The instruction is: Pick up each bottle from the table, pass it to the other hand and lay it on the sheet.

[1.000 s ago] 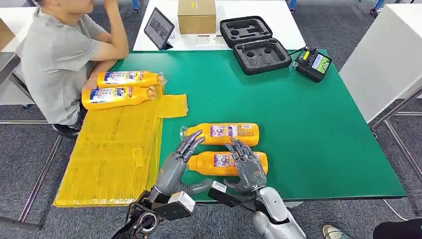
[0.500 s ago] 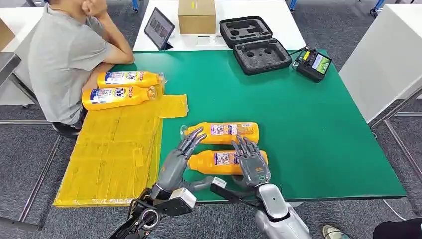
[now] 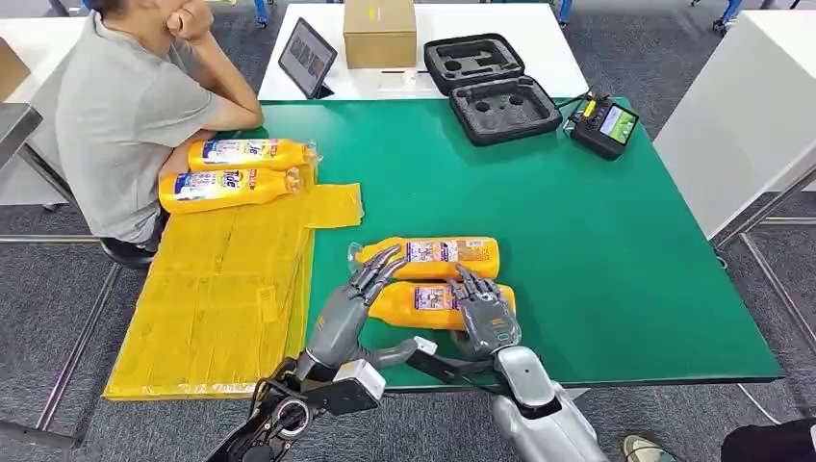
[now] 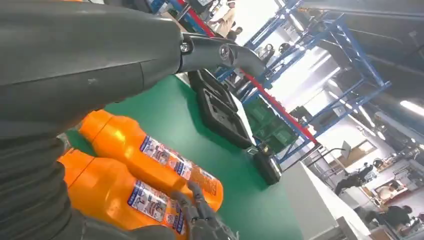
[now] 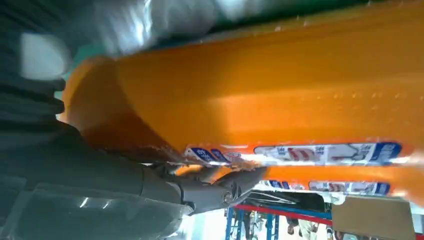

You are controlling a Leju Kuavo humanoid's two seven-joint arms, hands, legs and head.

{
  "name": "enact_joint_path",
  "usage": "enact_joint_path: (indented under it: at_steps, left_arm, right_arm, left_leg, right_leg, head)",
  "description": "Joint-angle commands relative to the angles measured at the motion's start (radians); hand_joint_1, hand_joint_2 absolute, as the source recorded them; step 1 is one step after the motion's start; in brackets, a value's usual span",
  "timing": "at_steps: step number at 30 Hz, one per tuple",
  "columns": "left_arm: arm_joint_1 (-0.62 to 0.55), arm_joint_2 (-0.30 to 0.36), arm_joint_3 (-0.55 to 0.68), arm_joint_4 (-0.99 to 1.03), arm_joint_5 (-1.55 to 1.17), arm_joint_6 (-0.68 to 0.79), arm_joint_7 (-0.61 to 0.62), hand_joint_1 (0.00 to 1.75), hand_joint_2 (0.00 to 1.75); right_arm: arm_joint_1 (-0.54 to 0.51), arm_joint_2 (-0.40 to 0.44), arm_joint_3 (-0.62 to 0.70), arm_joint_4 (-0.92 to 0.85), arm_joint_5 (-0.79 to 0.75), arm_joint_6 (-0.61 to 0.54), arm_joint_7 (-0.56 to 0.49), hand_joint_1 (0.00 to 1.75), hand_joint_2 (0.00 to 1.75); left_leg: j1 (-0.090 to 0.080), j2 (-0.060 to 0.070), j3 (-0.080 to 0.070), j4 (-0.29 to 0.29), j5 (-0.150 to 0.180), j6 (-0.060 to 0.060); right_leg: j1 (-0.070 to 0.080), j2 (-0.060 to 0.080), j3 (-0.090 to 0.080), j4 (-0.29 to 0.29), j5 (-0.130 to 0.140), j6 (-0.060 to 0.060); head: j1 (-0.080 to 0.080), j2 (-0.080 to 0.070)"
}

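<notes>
Right hand (image 3: 486,318) grasps the near bottle (image 3: 435,305), which lies on the green table (image 3: 597,250). Left hand (image 3: 358,294) hovers released beside that bottle's neck, fingers spread over the far bottle (image 3: 435,256) just beyond.

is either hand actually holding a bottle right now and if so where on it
The right hand is wrapped over the base end of the near bottle, with the bottle on the table. The left hand holds nothing.

Industrial lab hall: green-topped table (image 3: 577,241), foam equipment case (image 3: 491,87), blue steel racking (image 4: 320,100), grey carpet floor (image 3: 58,289)
</notes>
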Motion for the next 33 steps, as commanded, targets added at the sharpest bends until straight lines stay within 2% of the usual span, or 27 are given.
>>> enact_joint_path:
  at_steps: [1,4,7,8,10,11,12,13,15,16,17,18,20,24,26,28,29,30,31,33]
  left_arm:
    - [-0.029,0.004,-0.003,0.063,-0.013,-0.013,0.011,0.0,1.75]
    - [-0.024,0.007,-0.004,0.066,-0.02,-0.013,0.009,0.0,1.75]
    - [-0.032,0.004,-0.008,0.082,-0.023,-0.018,0.003,0.0,1.75]
    - [-0.038,0.002,-0.014,0.091,-0.022,-0.02,-0.002,0.0,1.75]
    - [-0.045,-0.001,-0.018,0.104,-0.019,-0.021,-0.01,0.0,1.75]
    - [-0.051,-0.004,-0.023,0.109,-0.013,-0.024,-0.012,0.0,1.75]
    - [-0.052,-0.005,-0.024,0.111,-0.012,-0.024,-0.012,0.0,1.75]
    - [-0.058,-0.006,-0.033,0.111,-0.003,-0.026,-0.012,0.0,1.75]
    - [-0.062,-0.008,-0.035,0.117,-0.001,-0.024,-0.012,0.0,1.75]
    - [-0.062,-0.008,-0.035,0.117,-0.001,-0.024,-0.012,0.0,1.75]
    - [-0.062,-0.008,-0.035,0.117,-0.001,-0.024,-0.012,0.0,1.75]
    - [-0.062,-0.008,-0.035,0.117,-0.001,-0.024,-0.012,0.0,1.75]
    - [-0.062,-0.008,-0.035,0.116,-0.001,-0.024,-0.012,0.0,1.75]
    - [-0.062,-0.008,-0.035,0.116,-0.001,-0.024,-0.012,0.0,1.75]
    - [-0.062,-0.008,-0.035,0.116,-0.001,-0.024,-0.012,0.0,1.75]
    - [-0.062,-0.008,-0.035,0.116,-0.001,-0.024,-0.012,0.0,1.75]
    - [-0.062,-0.008,-0.035,0.116,-0.001,-0.024,-0.012,0.0,1.75]
    - [-0.062,-0.008,-0.035,0.116,-0.001,-0.024,-0.012,0.0,1.75]
    - [-0.062,-0.008,-0.035,0.116,-0.001,-0.024,-0.012,0.0,1.75]
    - [-0.062,-0.008,-0.035,0.116,-0.001,-0.024,-0.012,0.0,1.75]
  right_arm:
    - [-0.017,-0.02,-0.001,0.181,-0.016,0.071,-0.004,1.62,1.75]
    - [-0.011,-0.023,-0.004,0.192,-0.025,0.085,-0.003,1.61,1.75]
    - [-0.011,-0.024,-0.014,0.21,-0.043,0.111,-0.013,1.69,1.75]
    - [-0.002,-0.022,-0.031,0.206,-0.084,0.127,-0.054,1.75,1.75]
    - [0.013,-0.017,-0.05,0.192,-0.149,0.156,-0.119,1.75,1.75]
    - [0.024,-0.004,-0.095,0.183,-0.279,0.231,-0.222,1.75,1.75]
    - [0.027,-0.009,-0.096,0.182,-0.282,0.234,-0.225,1.75,1.75]
    - [0.037,0.0,-0.128,0.172,-0.38,0.288,-0.294,1.75,1.75]
    - [0.042,-0.007,-0.127,0.169,-0.385,0.291,-0.298,1.75,1.75]
    - [0.042,-0.007,-0.127,0.169,-0.385,0.291,-0.298,1.75,1.75]
    - [0.042,-0.007,-0.127,0.169,-0.385,0.291,-0.298,1.75,1.75]
    - [0.042,-0.007,-0.127,0.169,-0.385,0.291,-0.298,1.75,1.75]
    - [0.04,-0.006,-0.126,0.167,-0.385,0.291,-0.297,1.75,1.75]
    - [0.04,-0.006,-0.126,0.167,-0.385,0.291,-0.297,1.75,1.75]
    - [0.04,-0.006,-0.126,0.167,-0.385,0.291,-0.297,1.75,1.75]
    - [0.04,-0.006,-0.126,0.167,-0.385,0.291,-0.297,1.75,1.75]
    - [0.04,-0.006,-0.126,0.167,-0.385,0.291,-0.297,1.75,1.75]
    - [0.04,-0.006,-0.126,0.167,-0.385,0.291,-0.297,1.75,1.75]
    - [0.04,-0.006,-0.126,0.167,-0.385,0.291,-0.297,1.75,1.75]
    - [0.04,-0.006,-0.126,0.167,-0.385,0.291,-0.297,1.75,1.75]
  left_leg:
    - [0.001,-0.004,0.004,-0.001,0.001,-0.001]
    - [0.001,-0.003,0.007,-0.001,0.0,-0.001]
    - [0.001,-0.006,0.008,-0.002,0.001,-0.001]
    - [0.001,-0.005,0.01,-0.002,0.001,-0.001]
    - [0.001,-0.006,0.011,-0.002,0.001,-0.001]
    - [0.002,-0.008,0.011,-0.002,0.001,-0.001]
    - [0.001,-0.006,0.014,-0.001,0.0,-0.001]
    - [0.002,-0.008,0.012,-0.002,0.001,-0.001]
    - [0.002,-0.008,0.016,-0.001,-0.003,-0.001]
    - [0.002,-0.006,0.022,-0.002,-0.007,-0.002]
    - [0.002,0.0,0.026,-0.001,-0.01,0.0]
    - [0.002,0.001,0.023,-0.002,-0.01,-0.002]
    - [0.001,0.009,0.031,-0.002,-0.016,0.0]
    - [0.002,0.006,0.033,-0.002,-0.014,0.0]
    - [0.002,0.011,0.041,0.001,-0.019,-0.001]
    - [0.002,0.011,0.042,0.001,-0.022,-0.001]
    - [0.003,0.007,0.036,0.0,-0.02,-0.003]
    - [0.002,0.011,0.045,0.001,-0.024,-0.001]
    - [0.003,0.008,0.038,0.0,-0.021,-0.002]
    - [0.002,0.011,0.047,0.002,-0.025,-0.001]
  right_leg:
    - [0.001,-0.003,0.005,-0.002,0.0,-0.001]
    - [0.001,-0.002,0.008,-0.002,0.0,-0.001]
    - [0.001,-0.005,0.01,-0.003,0.0,-0.001]
    - [0.001,-0.004,0.011,-0.003,0.0,-0.001]
    - [0.001,-0.005,0.013,-0.003,0.0,-0.001]
    - [0.002,-0.006,0.013,-0.003,0.0,-0.002]
    - [0.001,-0.005,0.013,-0.002,-0.001,-0.001]
    - [0.002,-0.007,0.012,-0.003,-0.001,-0.002]
    - [0.002,-0.007,0.008,-0.003,-0.003,-0.002]
    - [0.002,-0.005,0.012,-0.004,-0.005,-0.004]
    - [0.002,0.001,0.015,-0.003,-0.006,-0.002]
    - [0.002,0.002,0.013,-0.004,-0.005,-0.002]
    - [0.002,0.008,0.02,-0.003,-0.006,-0.002]
    - [0.002,0.006,0.024,-0.004,-0.006,-0.004]
    - [0.002,0.01,0.029,-0.001,-0.011,-0.005]
    - [0.002,0.01,0.03,-0.001,-0.014,-0.004]
    - [0.003,0.007,0.024,-0.002,-0.011,-0.005]
    - [0.003,0.01,0.032,0.0,-0.015,-0.005]
    - [0.003,0.008,0.026,-0.002,-0.013,-0.005]
    - [0.003,0.011,0.034,0.0,-0.016,-0.004]
  head:
    - [0.0,0.0]
    - [0.0,0.0]
    - [0.0,0.0]
    - [0.0,0.0]
    - [0.0,0.0]
    - [0.0,0.0]
    - [0.0,0.0]
    - [0.0,0.0]
    - [0.0,0.0]
    - [0.0,0.0]
    - [0.0,0.0]
    - [0.0,0.0]
    - [0.0,0.0]
    - [0.0,0.0]
    - [0.0,0.0]
    - [0.0,0.0]
    - [0.0,0.0]
    - [0.0,0.0]
    - [0.0,0.0]
    - [0.0,0.0]
